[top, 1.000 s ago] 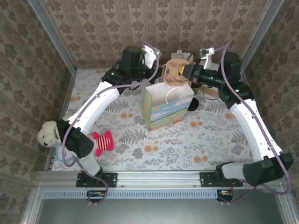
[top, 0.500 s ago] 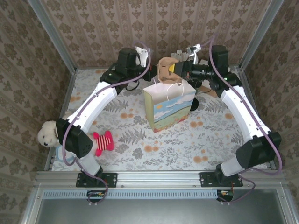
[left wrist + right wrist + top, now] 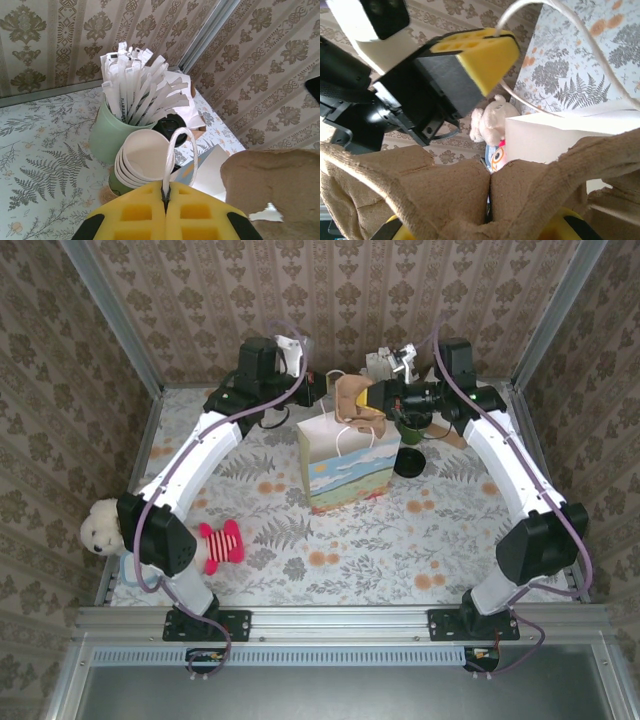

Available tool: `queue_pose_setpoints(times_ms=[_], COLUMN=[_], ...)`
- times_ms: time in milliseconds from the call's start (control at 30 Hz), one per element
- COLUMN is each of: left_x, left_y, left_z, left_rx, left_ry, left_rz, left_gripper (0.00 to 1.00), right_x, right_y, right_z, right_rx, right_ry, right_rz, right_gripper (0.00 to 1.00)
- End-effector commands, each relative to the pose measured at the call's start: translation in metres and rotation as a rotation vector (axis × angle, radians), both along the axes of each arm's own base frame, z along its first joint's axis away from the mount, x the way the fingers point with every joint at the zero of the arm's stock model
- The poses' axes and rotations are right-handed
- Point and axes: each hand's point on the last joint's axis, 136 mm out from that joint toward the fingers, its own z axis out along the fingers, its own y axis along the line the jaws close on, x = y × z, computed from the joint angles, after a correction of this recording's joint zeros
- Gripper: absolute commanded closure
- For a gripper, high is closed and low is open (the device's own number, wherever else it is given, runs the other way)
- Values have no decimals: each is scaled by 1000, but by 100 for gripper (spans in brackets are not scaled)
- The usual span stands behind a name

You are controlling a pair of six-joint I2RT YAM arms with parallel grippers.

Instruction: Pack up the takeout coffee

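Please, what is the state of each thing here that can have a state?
gift bag: upright, mouth open
pulp carrier: held in the air near the bag's mouth
takeout coffee: lid on, outside the bag
left pincer: shut on the bag's handle
right pincer: shut on the pulp carrier

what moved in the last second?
The right pincer carried the pulp carrier leftward by the gift bag. The left pincer, shut on the bag's handle, pulled left and the bag slid along. No new grip or release. Unmoved: plush bear, striped toy.
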Motion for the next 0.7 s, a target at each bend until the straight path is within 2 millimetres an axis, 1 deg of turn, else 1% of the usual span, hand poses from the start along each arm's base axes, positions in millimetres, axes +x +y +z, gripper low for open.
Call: queue_pose_setpoints(times_ms=[0, 133, 200, 267, 400, 533, 667], left_x=[-3, -3, -2, 0, 7, 10, 10], left_y=[-9, -9, -10, -9, -4, -2, -3], left_z=[0, -1, 0, 0, 2, 7, 14], left_rx=[-28, -26, -29, -31, -41, -47, -55], left_ry=[14, 14, 13, 13, 15, 6, -5], left_rz=[-46, -52, -58, -54, -33, -33, -45], left_gripper=[100, 100, 100, 100, 100, 100, 100], right_x=[-6, -2, 2, 4, 10, 9, 7], right_y=[4, 5, 5, 4, -1, -6, -7], right_z=[-4, -16, -28, -39, -54, -73, -87], right_rx=[-2, -31, -64, -114, -185, -319, -420], right_ry=[55, 95, 127, 144, 169, 171, 163], right_rz=[38, 11, -18, -52, -121, -172, -199], right_gripper=[83, 82, 82, 82, 81, 81, 80])
